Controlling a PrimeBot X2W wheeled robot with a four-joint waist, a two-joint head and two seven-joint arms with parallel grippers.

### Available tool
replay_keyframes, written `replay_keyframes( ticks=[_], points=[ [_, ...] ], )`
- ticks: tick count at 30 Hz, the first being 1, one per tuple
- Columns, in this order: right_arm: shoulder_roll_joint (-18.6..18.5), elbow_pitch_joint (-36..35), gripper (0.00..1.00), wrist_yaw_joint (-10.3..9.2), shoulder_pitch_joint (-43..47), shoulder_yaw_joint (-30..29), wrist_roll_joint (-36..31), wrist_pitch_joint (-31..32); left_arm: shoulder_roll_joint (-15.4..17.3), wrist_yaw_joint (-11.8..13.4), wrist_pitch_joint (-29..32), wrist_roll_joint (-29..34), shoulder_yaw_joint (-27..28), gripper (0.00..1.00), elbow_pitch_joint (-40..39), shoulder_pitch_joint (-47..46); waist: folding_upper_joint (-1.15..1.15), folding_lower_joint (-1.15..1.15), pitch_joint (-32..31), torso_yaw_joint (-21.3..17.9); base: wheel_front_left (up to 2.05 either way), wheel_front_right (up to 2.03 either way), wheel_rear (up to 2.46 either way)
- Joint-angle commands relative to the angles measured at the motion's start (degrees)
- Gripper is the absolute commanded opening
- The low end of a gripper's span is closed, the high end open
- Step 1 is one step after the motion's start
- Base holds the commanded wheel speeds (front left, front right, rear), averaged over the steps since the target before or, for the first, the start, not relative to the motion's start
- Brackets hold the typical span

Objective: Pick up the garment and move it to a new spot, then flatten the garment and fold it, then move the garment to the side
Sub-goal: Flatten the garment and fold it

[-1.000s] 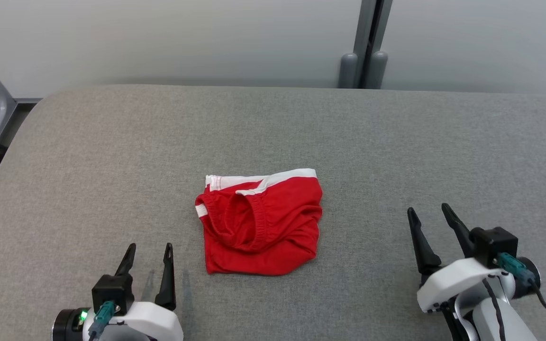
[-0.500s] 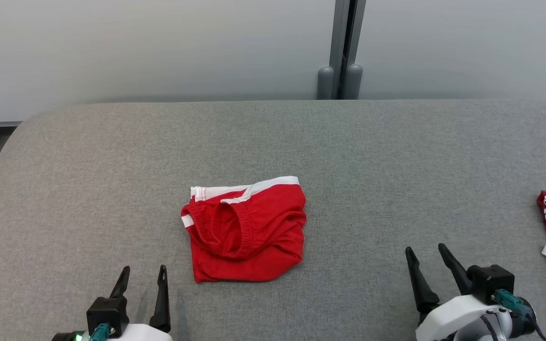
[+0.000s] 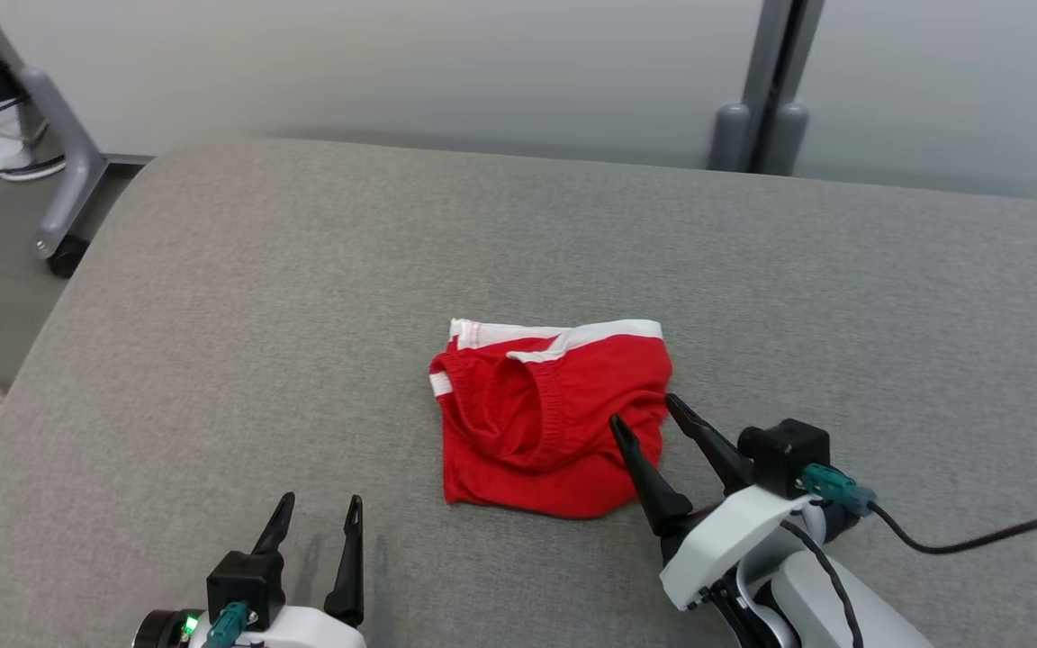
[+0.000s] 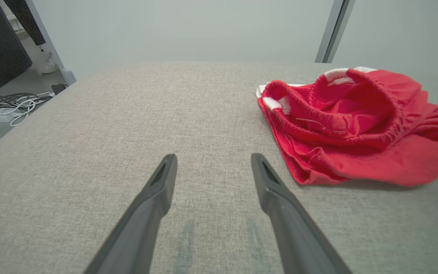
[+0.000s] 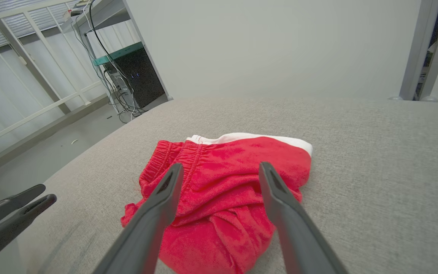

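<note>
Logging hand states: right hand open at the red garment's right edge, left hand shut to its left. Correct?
No. The left hand is open, fingers apart, as the left wrist view shows. The right hand is open at the right edge of the red garment.

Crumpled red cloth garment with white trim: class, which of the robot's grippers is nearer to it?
Right. The right gripper, open, has its tips over the red garment at its right edge; the left gripper, open, is apart from it, off its lower-left corner.
</note>
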Motion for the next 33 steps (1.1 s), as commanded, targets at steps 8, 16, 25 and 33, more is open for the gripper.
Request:
replay_keyframes(
  ticks=[8,16,25,33],
  points=[
    [-0.43,7.08,1.0,0.0,-7.17,6.44,4.98,-0.23,0.22,0.59,-0.24,-1.31,-1.3,1.0,0.05,-1.21,0.0,0.0,1.9,6.15,0.0,0.0,0.0],
    [-0.38,13.8,1.0,0.0,-10.54,9.66,5.88,-0.1,0.22,1.22,-0.24,-2.55,-2.77,1.0,-0.23,-1.66,0.0,0.0,2.97,7.44,0.0,0.0,0.0],
    [-0.39,18.07,0.3,0.0,-13.48,12.77,7.54,1.62,0.23,1.5,-0.24,-4.27,-4.47,1.0,-0.01,-2.95,0.0,0.0,4.14,8.57,0.0,0.0,0.0],
    [-0.41,21.31,0.0,0.0,-15.67,12.63,8.52,0.78,0.23,1.97,-0.24,-4.92,-4.04,1.0,0.44,-2.59,0.0,0.0,4.51,9.59,0.0,0.0,0.0]
  ],
)
